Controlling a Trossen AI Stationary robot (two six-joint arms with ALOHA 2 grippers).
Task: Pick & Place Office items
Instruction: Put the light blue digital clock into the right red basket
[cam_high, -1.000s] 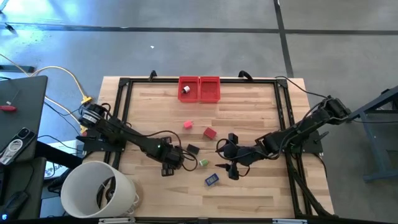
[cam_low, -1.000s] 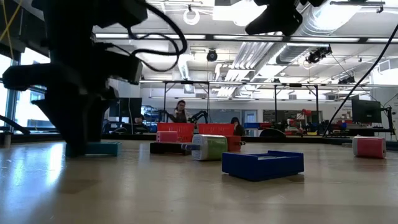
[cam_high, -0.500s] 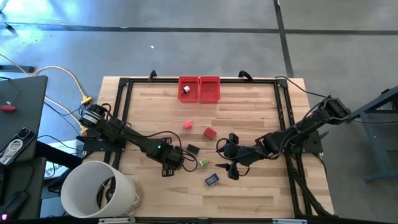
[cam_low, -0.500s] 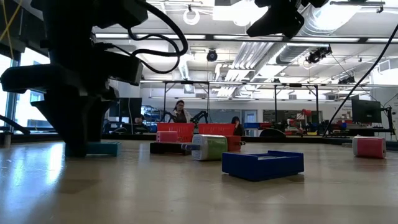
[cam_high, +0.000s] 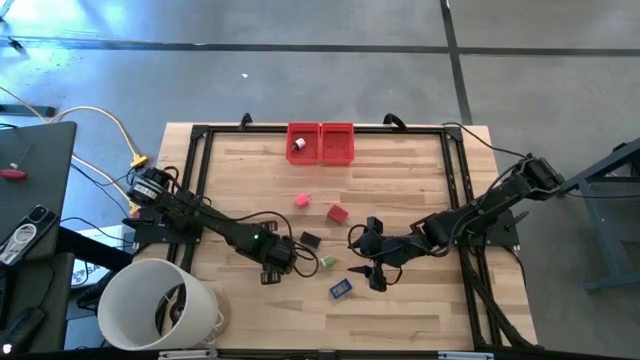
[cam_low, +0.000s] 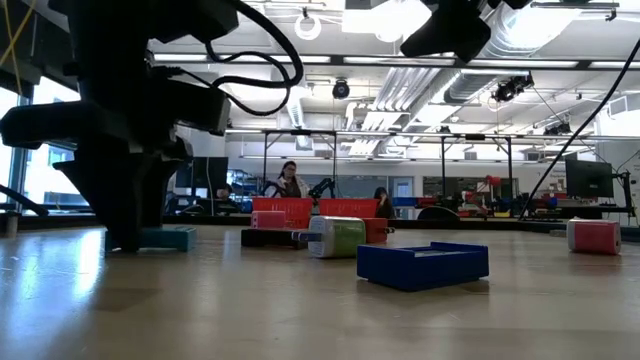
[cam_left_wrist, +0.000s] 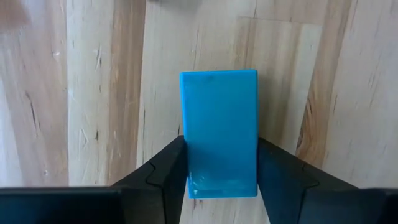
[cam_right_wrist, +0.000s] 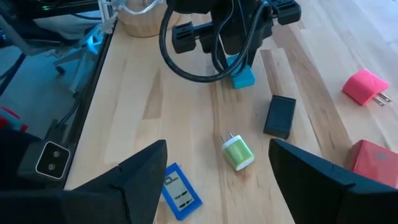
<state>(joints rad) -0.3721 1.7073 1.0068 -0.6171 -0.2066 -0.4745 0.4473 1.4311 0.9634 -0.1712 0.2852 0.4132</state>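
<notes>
My left gripper (cam_high: 281, 258) stands low over the table's near middle, shut on a teal piece (cam_left_wrist: 219, 134) that lies flat on the wood; the piece also shows in the low view (cam_low: 166, 238) and the right wrist view (cam_right_wrist: 244, 78). My right gripper (cam_high: 370, 274) hovers open above the table, right of the green piece (cam_high: 326, 261) and beyond the dark blue piece (cam_high: 341, 288). A black piece (cam_high: 310, 240), a red piece (cam_high: 337, 212) and a pink piece (cam_high: 301, 200) rest on the table farther back. A white piece (cam_high: 298, 145) sits in the left red bin. My left gripper pinches the teal piece between its two fingers (cam_left_wrist: 171, 171), one on each long side near one end (cam_left_wrist: 217, 180). The fingers come from above, pointing down, and lie across the piece. The piece lies flat on the table.
Two red bins (cam_high: 334, 143) stand at the table's far edge. A big white bucket (cam_high: 160, 305) sits at the near left corner. A black frame (cam_high: 200, 180) runs round the tabletop. Bare wood lies along the near edge and on the far right.
</notes>
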